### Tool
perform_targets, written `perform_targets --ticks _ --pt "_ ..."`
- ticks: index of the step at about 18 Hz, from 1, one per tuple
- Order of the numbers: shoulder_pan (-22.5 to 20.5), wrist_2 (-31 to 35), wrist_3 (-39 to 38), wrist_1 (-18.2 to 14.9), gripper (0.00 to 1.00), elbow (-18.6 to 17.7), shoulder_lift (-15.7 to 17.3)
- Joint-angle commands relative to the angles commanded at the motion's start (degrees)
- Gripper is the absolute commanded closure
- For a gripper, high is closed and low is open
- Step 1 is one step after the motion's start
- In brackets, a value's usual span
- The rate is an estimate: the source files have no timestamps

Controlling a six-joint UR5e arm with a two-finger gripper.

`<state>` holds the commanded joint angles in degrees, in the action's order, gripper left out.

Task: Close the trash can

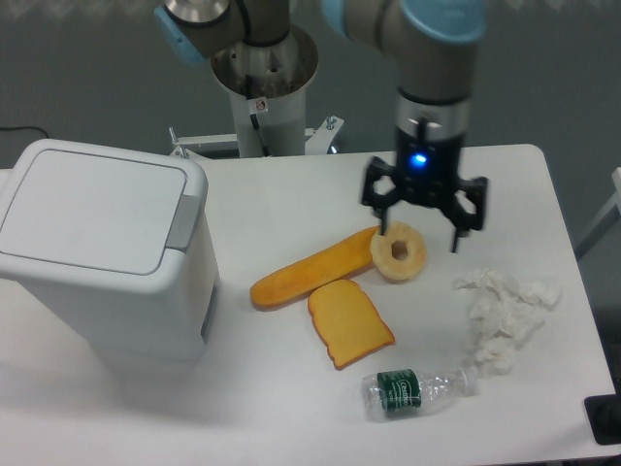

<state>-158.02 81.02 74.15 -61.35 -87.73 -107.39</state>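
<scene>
Overhead, the black two-finger gripper (419,233) hung with its fingers spread wide and pointing down, holding nothing. One black fingertip (383,231) sat in front of the pale ring-shaped doughnut (399,251), and the other fingertip (453,243) stood over bare table at the doughnut's 3 o'clock; whether either touched anything could not be told. A blue light glowed on the gripper's body, and the grey and light-blue arm (427,44) rose straight up from it, then bent across the top toward the grey metal pedestal cylinder (264,83) at the table's 12 o'clock edge.

At the doughnut's 8 o'clock, touching it, lay the long orange bread loaf (312,270), and at the loaf's 5 o'clock the orange toast slice (349,323) lay flat, just beside it. At the gripper's 4 o'clock sat the crumpled white tissue paper (503,315). At its 6 o'clock, well apart, the clear plastic bottle with a green label (415,388) lay on its side; its contents could not be made out.

The large boxy white plastic trash can (102,257) stood at the 9 o'clock end of the white table (291,194), well apart from the gripper. Its flat white lid (92,211) lay down flush on the body, with the grey latch (181,220) on the lid's right edge, so nothing inside showed.
</scene>
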Motion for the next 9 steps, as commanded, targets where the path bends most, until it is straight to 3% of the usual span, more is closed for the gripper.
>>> perform_targets --ticks 6,9 --pt "-2.64 4.5 10.91 -0.26 0.0 6.15 -8.35" --pt "-3.52 5.28 14.61 -0.09 0.0 6.87 -10.39"
